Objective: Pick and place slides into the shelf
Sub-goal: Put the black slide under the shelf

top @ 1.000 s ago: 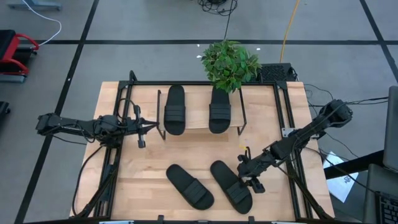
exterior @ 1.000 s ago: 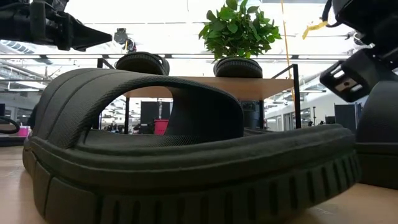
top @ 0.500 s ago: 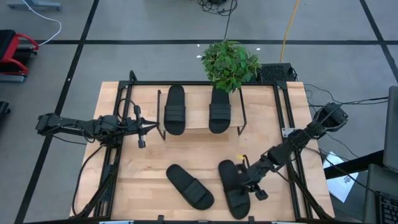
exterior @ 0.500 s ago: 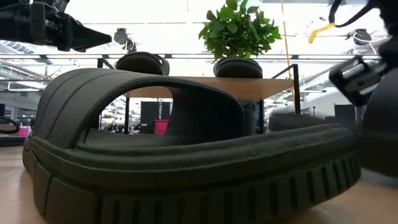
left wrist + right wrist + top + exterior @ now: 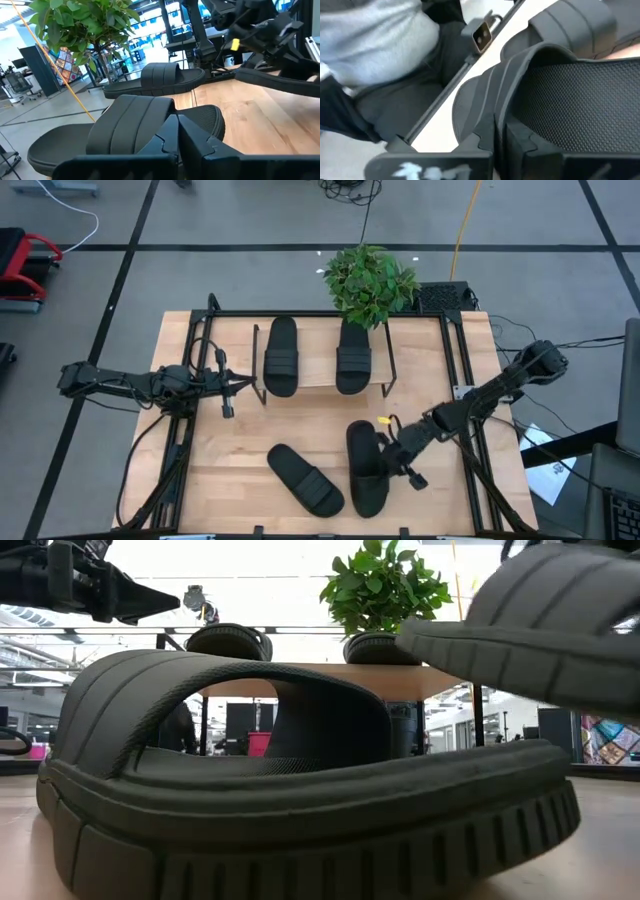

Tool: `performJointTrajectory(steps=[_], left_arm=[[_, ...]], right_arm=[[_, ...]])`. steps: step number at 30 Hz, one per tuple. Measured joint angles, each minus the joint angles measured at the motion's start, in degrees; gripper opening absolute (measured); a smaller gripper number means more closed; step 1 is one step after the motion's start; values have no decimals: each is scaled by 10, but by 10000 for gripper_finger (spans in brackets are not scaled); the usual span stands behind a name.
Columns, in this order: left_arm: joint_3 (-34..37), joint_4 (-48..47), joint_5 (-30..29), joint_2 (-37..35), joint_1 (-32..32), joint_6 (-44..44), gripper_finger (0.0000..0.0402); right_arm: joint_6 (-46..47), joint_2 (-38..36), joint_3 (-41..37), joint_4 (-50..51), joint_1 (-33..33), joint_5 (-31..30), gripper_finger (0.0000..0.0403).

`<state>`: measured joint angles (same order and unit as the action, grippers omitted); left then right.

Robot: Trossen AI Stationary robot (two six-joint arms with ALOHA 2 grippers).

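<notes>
Gripping one slide [image 5: 364,467] with right end effector [image 5: 392,460], fingers clamped on its strap edge; slide raised off the table [image 5: 240,435], seen airborne in low view [image 5: 545,625], toe-to-heel roughly along 12–6 in high view. Right wrist view: strap mesh [image 5: 570,105] pressed right against the fingers.

Second loose slide [image 5: 304,478] flat on table, just at 9 o'clock of the held one, angled 10-to-4; fills the low view foreground [image 5: 300,810].

Two more slides already on the shelf [image 5: 322,375]: left one [image 5: 281,356], right one [image 5: 353,355], side by side, both along 12–6. Shelf at 12 o'clock from the held slide, well apart. Potted plant [image 5: 369,282] at 12 o'clock edge of table, leaves overlapping the right shelved slide.

Left end effector [image 5: 232,388] idle at 9 o'clock of shelf, near its left wire leg; fingers look together in left wrist view [image 5: 177,135], nothing between them. Same view: shelved slide close up [image 5: 130,125], the other shelved slide farther off [image 5: 160,80].
</notes>
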<state>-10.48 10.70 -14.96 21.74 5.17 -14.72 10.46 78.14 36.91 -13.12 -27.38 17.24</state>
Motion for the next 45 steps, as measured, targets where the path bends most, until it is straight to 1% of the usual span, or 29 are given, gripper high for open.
performJointTrajectory(steps=[3, 6, 9, 15, 19, 23, 26, 33, 37, 41, 45], left_arm=[[0, 0, 0, 0, 0, 0, 20], [0, 0, 0, 0, 0, 0, 27], [0, 0, 0, 0, 0, 0, 27], [0, -2, 0, 0, 0, 0, 12], [0, -2, 0, 0, 0, 0, 2], [0, -2, 0, 0, 0, 0, 9], [0, -2, 0, 0, 0, 0, 20], [0, -2, 0, 0, 0, 0, 32], [0, -2, 0, 0, 0, 0, 31], [0, -2, 0, 0, 0, 0, 32], [0, -2, 0, 0, 0, 0, 31]], right_arm=[[7, -4, 0, 5, 44, 51, 2], [7, -4, 0, 21, 80, 85, 2], [5, 7, 0, 23, 105, 98, 2], [10, 37, 0, 30, 139, 94, 1], [16, 53, 1, 26, 157, 79, 1], [18, 55, 1, 26, 165, 53, 8], [0, 50, 1, 26, 165, 24, 27], [-8, 44, 1, 22, 161, 15, 95], [-9, 30, 1, 23, 160, -32, 131], [-26, 13, 1, 30, 153, -84, 147], [-50, 0, 1, 33, 143, -90, 149]])
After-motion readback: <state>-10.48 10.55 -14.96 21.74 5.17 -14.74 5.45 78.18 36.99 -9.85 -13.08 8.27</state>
